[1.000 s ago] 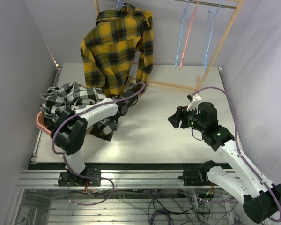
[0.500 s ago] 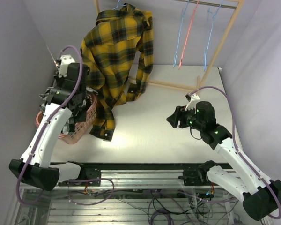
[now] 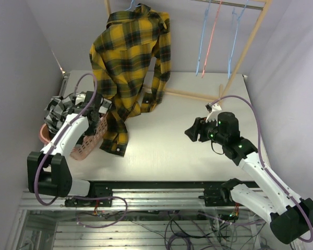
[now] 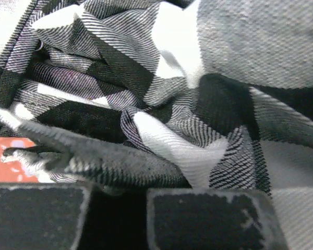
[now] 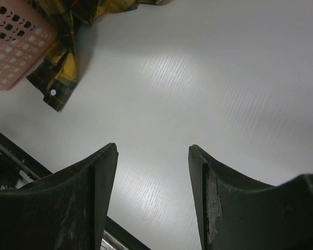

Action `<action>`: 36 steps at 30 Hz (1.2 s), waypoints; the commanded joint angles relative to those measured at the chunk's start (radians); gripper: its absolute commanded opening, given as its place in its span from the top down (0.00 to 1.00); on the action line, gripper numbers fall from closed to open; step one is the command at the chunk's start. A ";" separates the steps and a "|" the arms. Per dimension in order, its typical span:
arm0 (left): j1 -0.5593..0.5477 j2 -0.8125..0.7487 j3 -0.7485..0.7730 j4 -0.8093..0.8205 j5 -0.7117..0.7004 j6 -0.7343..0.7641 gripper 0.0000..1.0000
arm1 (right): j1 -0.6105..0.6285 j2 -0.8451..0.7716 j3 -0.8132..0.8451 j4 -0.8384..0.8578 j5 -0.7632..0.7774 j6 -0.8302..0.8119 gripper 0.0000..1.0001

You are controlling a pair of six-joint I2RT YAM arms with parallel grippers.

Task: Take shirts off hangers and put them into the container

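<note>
The black-and-white checked shirt lies bunched in the salmon-pink container at the table's left. My left gripper is shut and pressed down into it. In the left wrist view checked cloth fills the frame and a fold lies across the fingertips; I cannot tell whether it is pinched. The yellow-and-black plaid shirt hangs from a light blue hanger, its hem trailing on the table beside the container. My right gripper hovers open and empty over bare table.
Empty wire hangers, light blue and pink-red, hang on the wooden rack at the back right. The rack's foot bar crosses the far table. The right wrist view shows the yellow hem and the container's corner.
My left arm swung from reaching under the yellow shirt, up beside the left wall, then down onto the checked shirt in the container. The right arm has barely moved.
</note>
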 commanded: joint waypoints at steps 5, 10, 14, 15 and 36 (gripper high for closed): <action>0.115 0.017 -0.096 0.000 0.172 -0.243 0.80 | -0.001 -0.009 0.025 -0.013 0.005 -0.012 0.43; 0.152 0.003 -0.080 -0.087 0.146 -0.341 0.70 | -0.001 0.000 0.025 -0.003 0.000 -0.007 0.43; 0.160 0.001 -0.083 -0.070 0.184 -0.313 0.66 | -0.001 0.004 0.021 0.003 -0.007 -0.004 0.43; 0.181 0.005 -0.084 -0.070 0.188 -0.314 0.64 | -0.001 0.006 0.022 0.004 -0.009 -0.004 0.43; 0.263 -0.310 0.067 0.019 0.544 -0.079 0.41 | 0.012 0.095 0.130 0.025 -0.134 0.004 0.39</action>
